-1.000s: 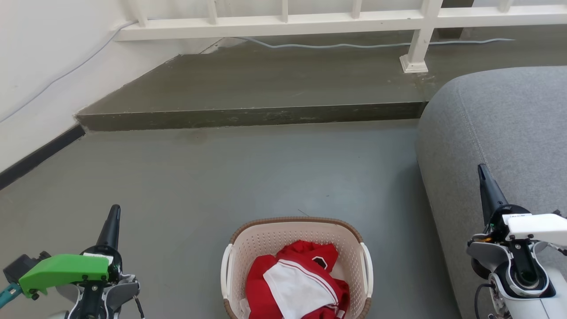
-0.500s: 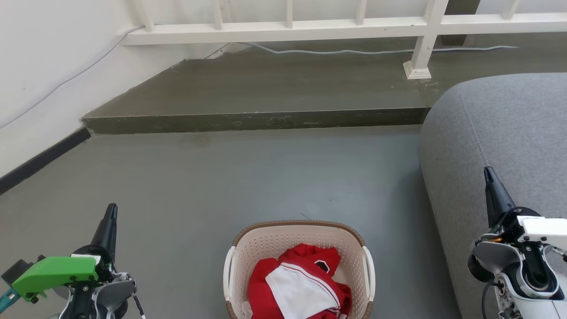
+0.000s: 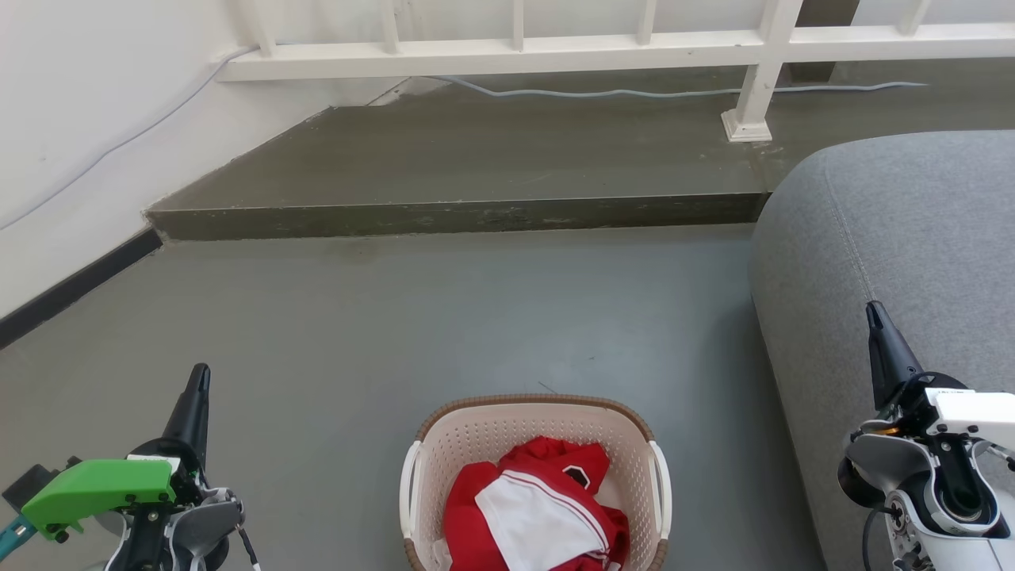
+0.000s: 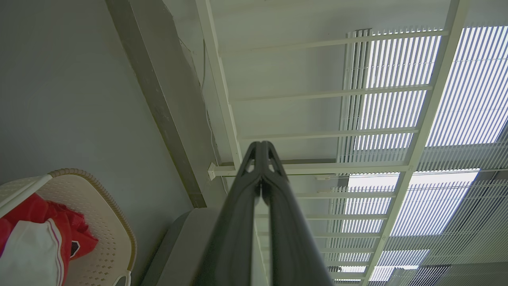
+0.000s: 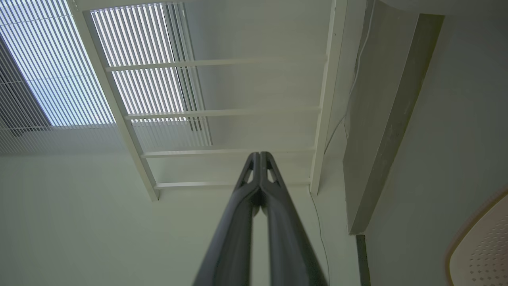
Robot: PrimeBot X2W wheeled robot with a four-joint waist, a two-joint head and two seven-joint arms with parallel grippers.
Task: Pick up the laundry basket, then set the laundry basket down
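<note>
Robot head tipped up a hair since a second ago; dark-fingered left end effector (image 3: 201, 371) and right end effector (image 3: 873, 308) each edged outward.

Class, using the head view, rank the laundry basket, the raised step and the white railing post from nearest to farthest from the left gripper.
1. Laundry basket, on the floor to the left gripper's right.
2. Raised step, ahead across the floor.
3. White railing post, far right, atop the step.

Cream perforated basket (image 3: 476, 444), brown rim
</note>
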